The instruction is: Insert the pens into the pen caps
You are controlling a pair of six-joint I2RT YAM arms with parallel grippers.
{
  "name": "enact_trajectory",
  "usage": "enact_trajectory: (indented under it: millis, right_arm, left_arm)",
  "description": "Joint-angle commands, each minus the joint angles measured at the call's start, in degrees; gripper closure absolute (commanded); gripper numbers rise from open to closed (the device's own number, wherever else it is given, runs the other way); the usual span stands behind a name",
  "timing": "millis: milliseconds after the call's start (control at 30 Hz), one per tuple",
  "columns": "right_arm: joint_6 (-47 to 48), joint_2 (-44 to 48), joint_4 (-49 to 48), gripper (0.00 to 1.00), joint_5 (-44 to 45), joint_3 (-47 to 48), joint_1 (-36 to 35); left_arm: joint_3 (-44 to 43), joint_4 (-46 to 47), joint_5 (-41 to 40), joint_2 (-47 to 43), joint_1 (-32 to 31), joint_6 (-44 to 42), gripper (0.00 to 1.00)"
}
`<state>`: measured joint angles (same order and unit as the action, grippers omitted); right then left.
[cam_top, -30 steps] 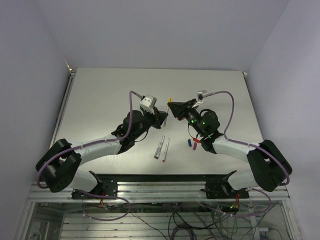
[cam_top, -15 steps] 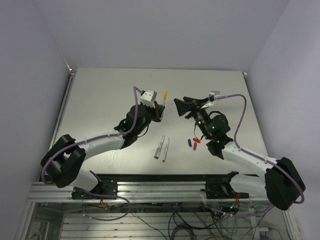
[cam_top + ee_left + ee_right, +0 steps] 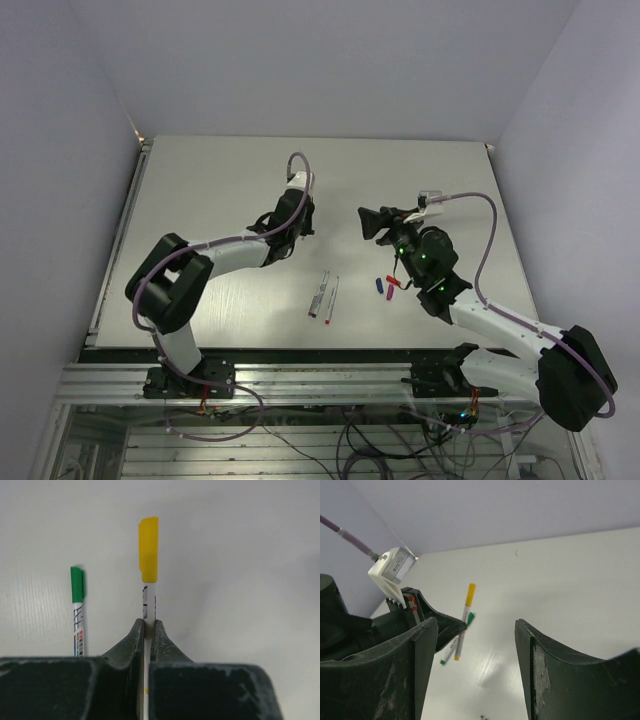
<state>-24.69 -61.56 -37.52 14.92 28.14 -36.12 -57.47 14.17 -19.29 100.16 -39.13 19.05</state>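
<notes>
Surface: a pale, matte table point(image 3: 200, 180) filled the middle of the overhead view, lit evenly, with a faint grain showing in the wrist views.
Room: plain lavender-white walls point(image 3: 300, 60) closed in the far side and both flanks of the table.
Near edge: an aluminium rail point(image 3: 320, 372) carried both arm bases, with loose wiring hanging below it.
Left arm: it reached out toward the middle of the table, a purple cable point(image 3: 296, 165) looping over its wrist.
Left gripper point(image 3: 149, 622): jaws pressed together on the barrel of the yellow-capped pen point(image 3: 149, 605), which stood out past the fingertips.
Yellow cap point(image 3: 149, 550): seated on the far end of that pen, in line with the barrel.
Height of held pen: it was clear of the table.
Green-capped pen point(image 3: 78, 625): it lay on the table just left of the held pen, roughly parallel to it and apart from it.
Green cap point(image 3: 77, 584): it sat on the far end of that pen, slightly blurred.
Right gripper point(image 3: 475, 630): fingers stood well apart with nothing between them, facing the left gripper across a gap.
Three pens point(image 3: 325, 296): they lay side by side on the table between the arms, nearer the rail; the right-hand one showed a red tip.
Blue cap point(image 3: 378, 287): on the table beside the right forearm.
Red cap point(image 3: 393, 283): just right of the blue cap.
</notes>
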Motion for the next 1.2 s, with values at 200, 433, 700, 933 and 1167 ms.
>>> enact_trajectory:
  millis: [200,433,700,933,1167]
  right_arm:
    - [-1.2,6.4,6.6,0.38,7.3,-4.4,-0.2]
    - [-1.9,7.1,8.0,0.36,8.3,-5.4,-0.2]
    - [-3.0,5.1,10.3,0.36,8.2,-4.2,-0.2]
    - [-3.5,4.5,10.6,0.36,7.9,-4.1,-0.2]
    - [-3.5,3.9,10.8,0.36,7.5,-4.0,-0.2]
  left_arm:
    - [-4.6,-7.5,-3.1,6.2,1.2,0.8,0.93]
    - [-6.0,-8.7,-2.4,8.6,2.1,2.6,0.92]
    - [-6.5,-9.1,-1.5,10.1,2.6,3.9,0.89]
    - [-6.9,-9.8,-1.5,11.1,3.0,4.5,0.88]
    - [-7.5,-10.4,-2.2,11.5,3.2,5.1,0.76]
